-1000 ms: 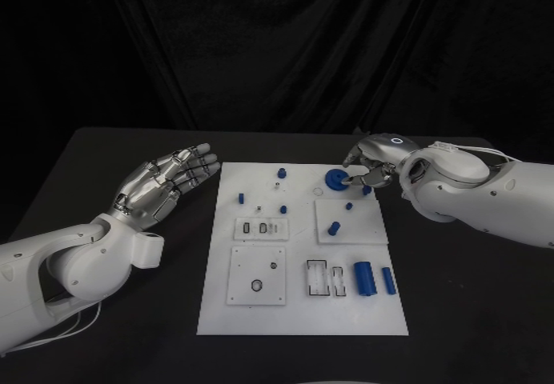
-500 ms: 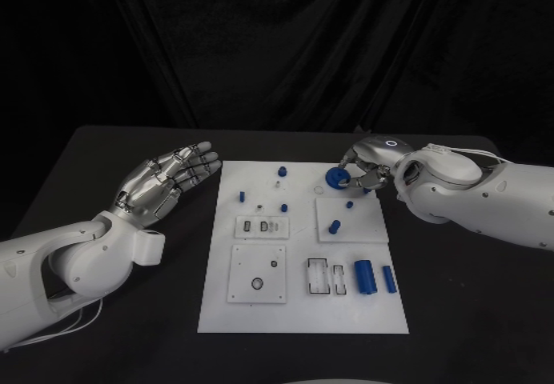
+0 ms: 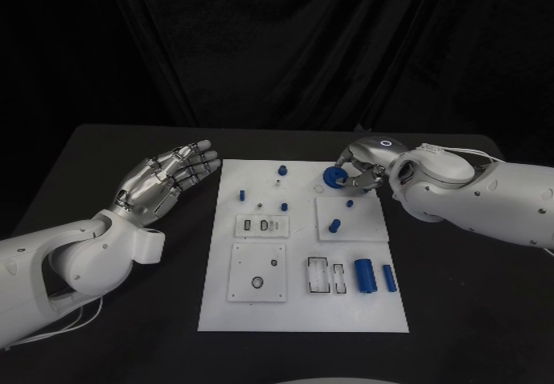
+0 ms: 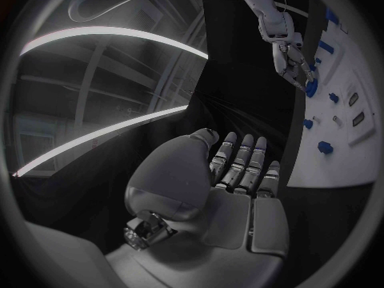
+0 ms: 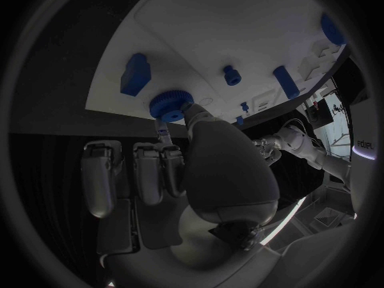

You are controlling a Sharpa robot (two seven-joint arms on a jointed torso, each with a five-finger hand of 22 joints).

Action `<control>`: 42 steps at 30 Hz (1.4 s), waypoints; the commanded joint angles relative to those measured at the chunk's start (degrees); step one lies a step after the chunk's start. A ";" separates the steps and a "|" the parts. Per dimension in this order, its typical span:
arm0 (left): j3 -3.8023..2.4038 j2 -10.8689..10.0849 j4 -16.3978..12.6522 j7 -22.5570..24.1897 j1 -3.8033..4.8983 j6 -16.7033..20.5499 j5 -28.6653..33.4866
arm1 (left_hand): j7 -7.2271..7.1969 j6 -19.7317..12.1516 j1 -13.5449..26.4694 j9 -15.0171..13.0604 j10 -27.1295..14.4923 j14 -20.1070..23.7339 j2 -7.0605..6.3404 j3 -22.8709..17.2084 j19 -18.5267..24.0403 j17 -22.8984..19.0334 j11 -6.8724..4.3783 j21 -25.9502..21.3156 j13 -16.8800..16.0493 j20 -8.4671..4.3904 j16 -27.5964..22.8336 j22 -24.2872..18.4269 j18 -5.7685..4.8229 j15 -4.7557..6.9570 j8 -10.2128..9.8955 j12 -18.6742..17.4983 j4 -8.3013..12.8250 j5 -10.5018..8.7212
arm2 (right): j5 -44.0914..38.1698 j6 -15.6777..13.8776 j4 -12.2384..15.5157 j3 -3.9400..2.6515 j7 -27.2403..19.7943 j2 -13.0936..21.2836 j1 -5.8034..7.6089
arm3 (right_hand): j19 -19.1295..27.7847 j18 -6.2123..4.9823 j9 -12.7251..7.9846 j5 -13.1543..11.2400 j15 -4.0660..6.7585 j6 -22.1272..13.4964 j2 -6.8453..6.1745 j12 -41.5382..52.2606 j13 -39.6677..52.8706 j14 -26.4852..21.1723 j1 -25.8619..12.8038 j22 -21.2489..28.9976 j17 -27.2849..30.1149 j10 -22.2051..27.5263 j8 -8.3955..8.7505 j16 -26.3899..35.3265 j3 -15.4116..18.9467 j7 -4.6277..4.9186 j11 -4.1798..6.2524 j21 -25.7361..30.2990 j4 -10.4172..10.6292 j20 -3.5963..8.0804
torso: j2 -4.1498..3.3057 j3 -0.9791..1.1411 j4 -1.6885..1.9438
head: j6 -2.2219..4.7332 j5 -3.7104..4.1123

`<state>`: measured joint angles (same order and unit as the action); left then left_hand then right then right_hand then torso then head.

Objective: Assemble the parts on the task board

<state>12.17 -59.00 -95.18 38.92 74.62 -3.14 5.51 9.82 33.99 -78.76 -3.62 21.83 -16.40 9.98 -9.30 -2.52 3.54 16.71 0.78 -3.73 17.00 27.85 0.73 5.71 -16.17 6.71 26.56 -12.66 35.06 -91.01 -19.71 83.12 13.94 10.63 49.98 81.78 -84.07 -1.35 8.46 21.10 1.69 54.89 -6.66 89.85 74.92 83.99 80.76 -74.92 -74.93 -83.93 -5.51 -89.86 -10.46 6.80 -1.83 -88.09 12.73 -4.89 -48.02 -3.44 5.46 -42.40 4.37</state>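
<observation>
Matt white task board [image 3: 303,312] (plastic-looking)

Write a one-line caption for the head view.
Right hand holds a blue gear over the white board's far edge; left hand open beside it.

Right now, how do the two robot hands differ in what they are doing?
The right robot hand pinches a blue toothed wheel at the far right corner of the task board; the left robot hand holds nothing. The right one's fingers curl around the part, while the left one's are stretched out. The right one is over the board; the left one is beside it, over the black table. Both are silver.
</observation>
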 commanded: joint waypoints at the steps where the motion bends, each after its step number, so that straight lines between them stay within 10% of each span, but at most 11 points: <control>1: -0.04 0.12 0.04 10.19 -0.10 -0.96 0.13 | 0.28 -0.16 0.36 0.05 0.03 -0.36 0.24 -0.36 -0.19 0.09 0.26 0.25 0.05 0.00 0.22 0.03 -0.78 0.08 -0.24 0.24 0.05 0.19 | -0.39 2.00 0.02 0.11 0.69 -0.02 -0.40 | -3.21 0.30 1.39 2.55 0.19 2.05 0.57 0.15 15.08 6.01 2.01 -12.09 -15.07 -6.07 -1.54 -0.14 -1.04 -0.34 0.15 0.35 -1.83 0.43 | -0.02 -0.01 -0.06 | -0.04 -0.11; 16: -0.04 -0.27 0.14 10.00 -0.25 -1.29 0.15 | 0.31 -0.25 0.37 0.07 0.02 -0.35 0.28 -0.43 -0.19 0.09 0.27 0.24 0.05 0.00 0.22 0.03 -0.79 0.07 -0.27 0.24 0.04 0.20 | -0.39 -0.44 2.28 0.03 0.34 0.53 -0.65 | -3.51 0.39 9.87 7.44 0.62 5.11 1.68 0.15 15.08 6.01 2.23 -12.46 -15.07 -6.07 -10.45 -0.14 -1.65 -1.64 0.68 0.24 -7.25 0.76 | 0.03 -0.03 -0.07 | 0.32 -0.35; 28: -0.04 0.15 0.45 9.66 -0.29 -1.55 0.17 | 0.35 -0.29 0.37 0.07 0.01 -0.38 0.33 -0.52 -0.19 0.09 0.27 0.23 0.05 -0.01 0.28 0.02 -0.80 0.07 -0.29 0.24 0.04 0.21 | 0.00 -0.66 6.40 -0.22 -0.27 -1.53 3.09 | -3.96 0.56 11.86 7.40 0.95 4.18 1.68 0.15 15.08 6.01 0.73 -12.94 -15.07 -6.07 -11.95 -0.14 -1.49 -2.08 1.06 -0.12 -7.15 1.05 | 0.11 0.01 -0.39 | 0.69 -0.69; 42: -0.05 0.98 1.27 9.36 -0.53 -2.13 0.17 | 0.41 -0.31 0.38 0.07 0.02 -0.41 0.39 -0.65 -0.16 0.10 0.28 0.21 0.04 -0.01 0.36 0.00 -0.82 0.06 -0.30 0.24 0.04 0.22 | 1.04 -0.23 2.76 -0.27 -2.74 -8.49 1.56 | -4.26 0.67 12.64 6.96 1.18 3.97 1.84 0.15 15.08 6.01 0.37 -13.26 -15.07 -6.07 -12.49 -0.14 -1.58 -2.29 1.29 -0.37 -7.23 1.26 | 0.16 -0.18 -0.35 | 0.45 -0.92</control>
<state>12.16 -58.12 -93.88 38.93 74.16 -4.22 5.55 9.82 33.99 -78.64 -3.62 21.82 -16.39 10.09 -9.52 -2.51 3.58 16.70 0.78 -3.73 17.00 28.00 0.73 5.71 -16.17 6.71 26.56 -12.57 35.06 -90.51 -20.08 86.05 13.71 9.13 41.55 83.48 -84.16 -1.36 8.12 28.29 2.42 56.09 -4.79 89.84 74.91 84.08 81.57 -74.91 -74.92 -83.93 -6.39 -89.86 -11.94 7.59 -1.01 -88.15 5.42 -4.00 -47.85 -3.61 5.19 -41.96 3.60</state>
